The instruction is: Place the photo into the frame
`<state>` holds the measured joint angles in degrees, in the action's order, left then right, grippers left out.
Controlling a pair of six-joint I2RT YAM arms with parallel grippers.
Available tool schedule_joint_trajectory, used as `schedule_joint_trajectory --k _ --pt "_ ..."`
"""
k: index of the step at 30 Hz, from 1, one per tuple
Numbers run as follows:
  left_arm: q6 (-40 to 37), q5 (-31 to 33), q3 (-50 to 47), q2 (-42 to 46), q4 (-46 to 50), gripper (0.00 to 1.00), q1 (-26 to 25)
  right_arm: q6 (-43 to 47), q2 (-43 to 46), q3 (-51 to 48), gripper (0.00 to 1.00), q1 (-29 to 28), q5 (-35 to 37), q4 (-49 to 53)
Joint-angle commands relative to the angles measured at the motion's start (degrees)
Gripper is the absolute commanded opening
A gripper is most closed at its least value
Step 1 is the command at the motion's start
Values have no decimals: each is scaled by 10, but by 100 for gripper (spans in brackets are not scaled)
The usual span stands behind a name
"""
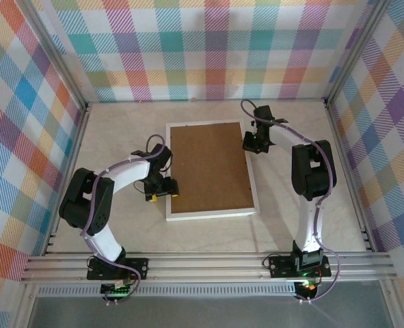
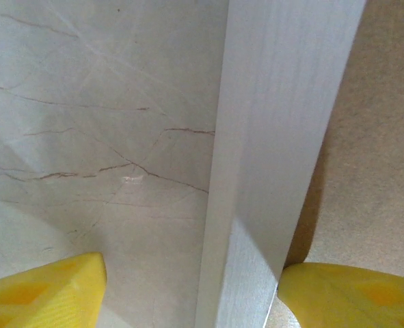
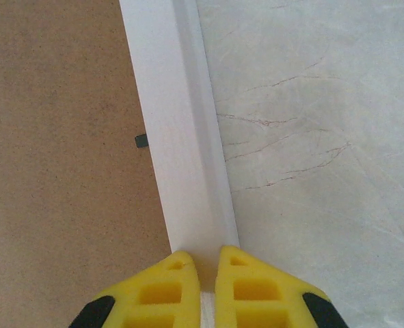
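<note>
Top camera: high, behind left claw (image 1: 162, 191) and right claw (image 1: 251, 142), looking down on the whole table (image 1: 119, 137). Each claw's own camera: very close, looking past its tips at the frame (image 3: 167, 137) rim just ahead (same rim shows from above).

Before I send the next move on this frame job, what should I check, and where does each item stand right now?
1. Frame lying flat on the table, back side up: ok.
2. Brown board sitting inside the white border: ok in the top view.
3. Left gripper open, one finger on each side of the frame's left border: ok.
4. Right gripper shut, tips at the frame's right border: ok. Whether it presses on the border: cannot tell.
5. Photo inside the frame: cannot tell, the board covers the back.
6. Small dark clip at the board's right edge holding the board down: cannot tell.
</note>
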<state>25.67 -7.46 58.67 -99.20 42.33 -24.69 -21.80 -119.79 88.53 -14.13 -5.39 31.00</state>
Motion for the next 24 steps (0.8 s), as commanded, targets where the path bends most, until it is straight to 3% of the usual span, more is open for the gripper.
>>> schedule_joint_trajectory --k 1,8,12,17,20,24 --pt "0 18 -29 -77 -41 73 -38 -12 -19 -23 9 -28 -53 66" --pt "-3 49 64 15 0 76 -19 -6 15 -16 13 -5 -43 78" --pt "15 76 86 66 -48 80 22 2 49 -12 21 16 -61 86" --pt "49 77 80 72 -128 83 74 19 91 -19 43 22 -51 100" --pt "53 75 81 53 -163 85 99 29 123 -50 62 22 -46 99" --pt "51 46 82 19 -217 85 125 42 171 -103 76 22 -48 101"
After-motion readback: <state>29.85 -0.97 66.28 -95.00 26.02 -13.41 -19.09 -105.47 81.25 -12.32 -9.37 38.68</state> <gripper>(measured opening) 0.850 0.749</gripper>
